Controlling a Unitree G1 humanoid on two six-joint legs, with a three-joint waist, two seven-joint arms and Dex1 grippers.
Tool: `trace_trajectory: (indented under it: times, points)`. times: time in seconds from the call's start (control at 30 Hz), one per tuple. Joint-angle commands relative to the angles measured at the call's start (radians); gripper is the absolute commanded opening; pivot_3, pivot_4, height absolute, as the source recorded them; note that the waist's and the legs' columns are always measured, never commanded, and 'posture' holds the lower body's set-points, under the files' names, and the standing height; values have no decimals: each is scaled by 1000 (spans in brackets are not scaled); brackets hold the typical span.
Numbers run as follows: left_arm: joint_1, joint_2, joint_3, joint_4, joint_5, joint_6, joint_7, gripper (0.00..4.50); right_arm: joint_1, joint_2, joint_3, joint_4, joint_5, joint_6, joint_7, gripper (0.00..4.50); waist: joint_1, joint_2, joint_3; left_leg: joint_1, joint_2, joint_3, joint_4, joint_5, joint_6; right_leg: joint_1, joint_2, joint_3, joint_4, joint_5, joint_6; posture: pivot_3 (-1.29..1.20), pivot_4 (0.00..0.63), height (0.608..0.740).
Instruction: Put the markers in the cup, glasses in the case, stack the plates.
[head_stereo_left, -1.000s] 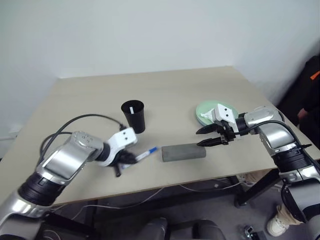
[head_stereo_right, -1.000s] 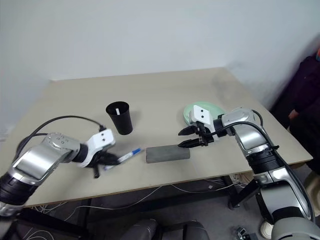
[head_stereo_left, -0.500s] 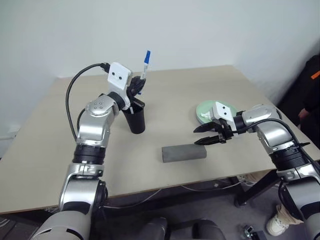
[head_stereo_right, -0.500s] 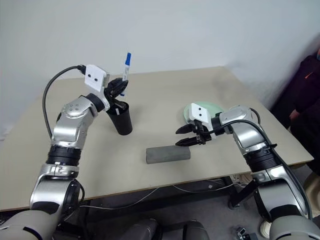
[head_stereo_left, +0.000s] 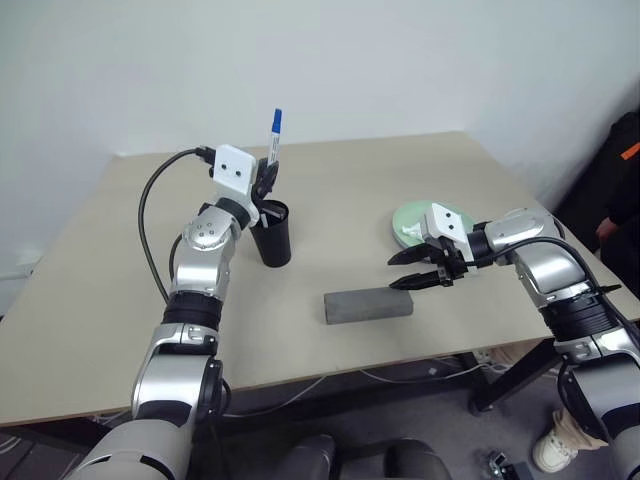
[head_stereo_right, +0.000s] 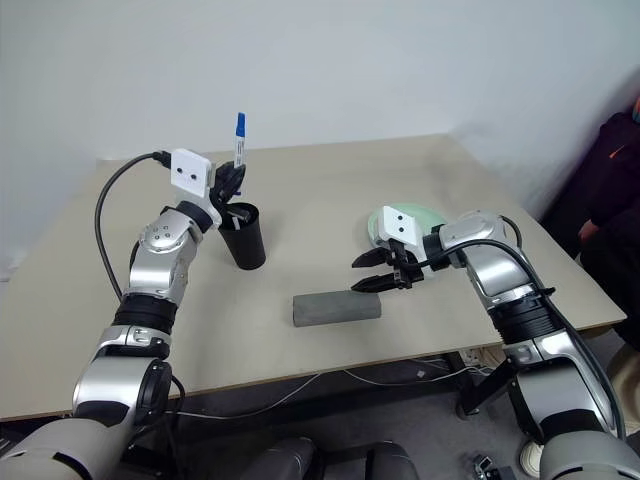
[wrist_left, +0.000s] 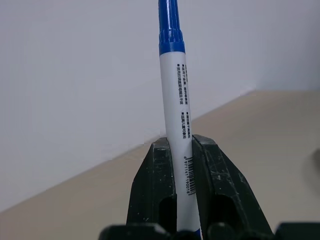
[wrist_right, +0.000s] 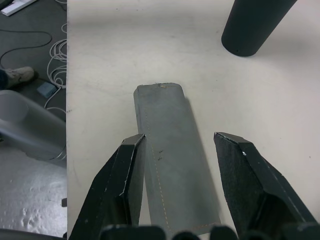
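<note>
- Left gripper (head_stereo_left: 266, 180), upper left of centre in the left eye view: black fingers clamped on the lower barrel of the blue-capped marker (head_stereo_left: 274, 135), which stands near upright with its cap uppermost, above the cup (head_stereo_left: 271, 232)
- Left wrist view confirms the grip: both fingers (wrist_left: 156, 180) press the white barrel just beneath the printed label
- Right gripper (head_stereo_left: 419, 271), right of centre: jaws spread wide, holding nothing, poised just above the right end of the case (head_stereo_left: 368, 304)
- Judged step: lowering the marker into the cup. Advice: centre the lower tip over the mouth, keep the barrel vertical, descend until the tip is inside the rim, then release; a tilted entry may catch the rim and tip the tumbler
- Cup: matte black, tapered, no handle; a second marker (head_stereo_left: 259, 218) shows white at its mouth
- Case: grey, felt-like, oblong with rounded corners, lid shut
- Plates (head_stereo_left: 408, 218): pale mint plate visible behind the right gripper; whether the blue one lies with it cannot be told
- Table (head_stereo_left: 350, 180): smooth beige top
</note>
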Motion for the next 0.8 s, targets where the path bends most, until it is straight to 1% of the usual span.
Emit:
trace_trajectory:
  times: [0.03, 0.2, 0.27, 0.4, 0.53, 0.57, 0.6, 0.63, 0.73, 0.8]
  points:
    - [2, -4, 14, -22, -8, -1, -10, 100, -20, -10, -28, -22, 13, -6, 0, 2350, 0, 0, 0, 0, 0, 0, 0, 0, 0, 0, 0, 0, 0, 0, 0, 0, 0, 740]
    - [36, -15, 16, -36, -15, 11, -24, 100, -22, -8, -27, -24, 14, -7, 0, 2350, 0, 0, 0, 0, 0, 0, 0, 0, 0, 0, 0, 0, 0, 0, 0, 0, 0, 740]
    - [45, -18, 18, -38, -17, 9, -28, 851, -21, -8, -27, -26, 14, -7, 1, 2350, 0, 0, 0, 0, 0, 0, 0, 0, 0, 0, 0, 0, 0, 0, 0, 0, 0, 740]
    - [62, -20, 15, -45, -18, 7, -32, 2170, -23, -8, -27, -28, 15, -7, 1, 2350, 0, 0, 0, 0, 0, 0, 0, 0, 0, 0, 0, 0, 0, 0, 0, 0, 0, 740]
    - [77, -16, 15, -58, -17, 9, -38, 3567, -22, -11, -29, -31, 15, -9, 2, 2350, 0, 0, 0, 0, 0, 0, 0, 0, 0, 0, 0, 0, 0, 0, 0, 0, 0, 740]
    - [79, -13, 16, -64, -18, 11, -39, 3973, -22, -12, -30, -29, 15, -9, 2, 2350, 0, 0, 0, 0, 0, 0, 0, 0, 0, 0, 0, 0, 0, 0, 0, 0, 0, 740]
    - [82, -11, 16, -69, -19, 13, -41, 4265, -22, -12, -30, -29, 15, -10, 2, 2350, 0, 0, 0, 0, 0, 0, 0, 0, 0, 0, 0, 0, 0, 0, 0, 0, 0, 740]
    - [84, -10, 17, -73, -18, 14, -41, 4479, -22, -13, -30, -29, 15, -10, 2, 2350, 0, 0, 0, 0, 0, 0, 0, 0, 0, 0, 0, 0, 0, 0, 0, 0, 0, 740]
    - [96, -5, 16, -98, -14, 20, -39, 4479, -19, -14, -30, -32, 15, -10, 1, 2350, 0, 0, 0, 0, 0, 0, 0, 0, 0, 0, 0, 0, 0, 0, 0, 0, 0, 740]
    - [108, 5, 21, -161, -32, 59, -54, 4479, -21, -15, -31, -31, 15, -9, 2, 2350, 0, 0, 0, 0, 0, 0, 0, 0, 0, 0, 0, 0, 0, 0, 0, 0, 0, 740]
